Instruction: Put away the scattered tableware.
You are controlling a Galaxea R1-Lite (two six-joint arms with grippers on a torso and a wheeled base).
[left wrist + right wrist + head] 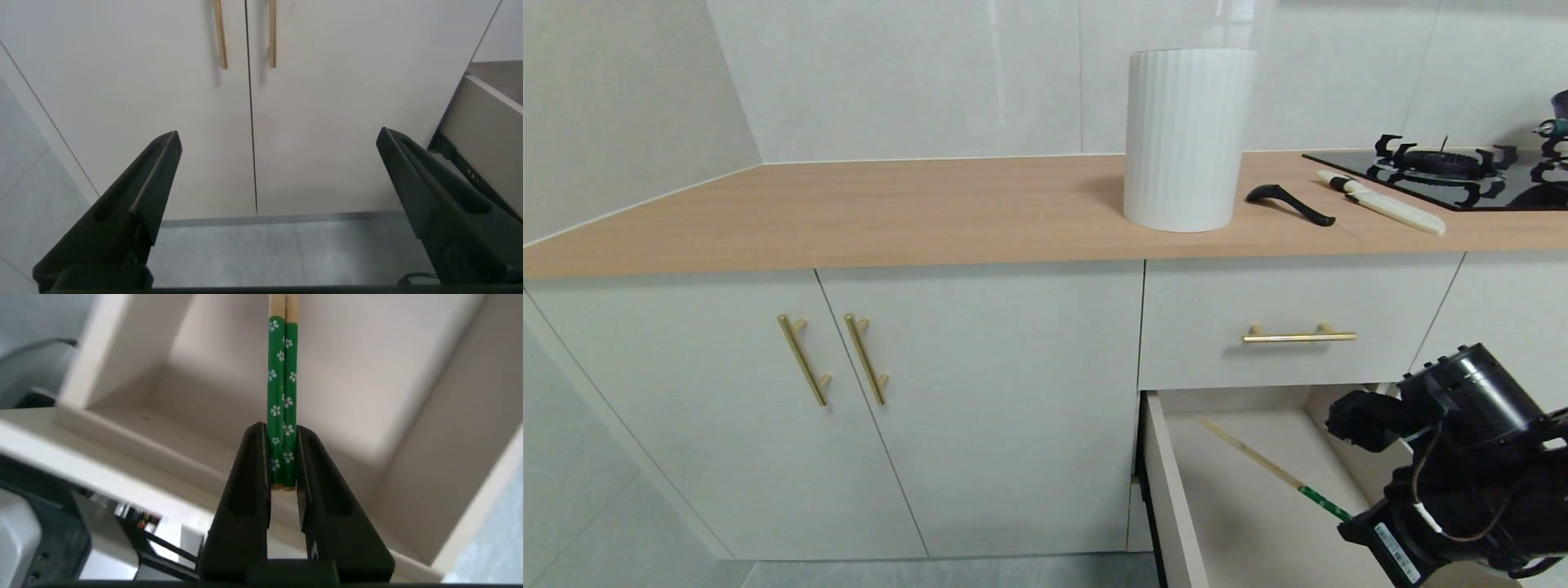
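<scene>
Right wrist: R gripper (283, 434) clamped on chopsticks (283, 367) | L gripper (278, 137) wide open

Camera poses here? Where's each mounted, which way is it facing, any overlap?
Head: on the robot's head, facing forward and down at countertop, cabinet doors and open drawer; right arm at lower right.
Left wrist: on the left arm, low, facing the cabinet doors and floor; left gripper in front, jaws wide apart.
Right wrist: on the right arm, looking into the drawer; right gripper, jaws shut on chopsticks.
Shared: head and right wrist both show drawer and chopsticks; head and left wrist, the gold door handles.
</scene>
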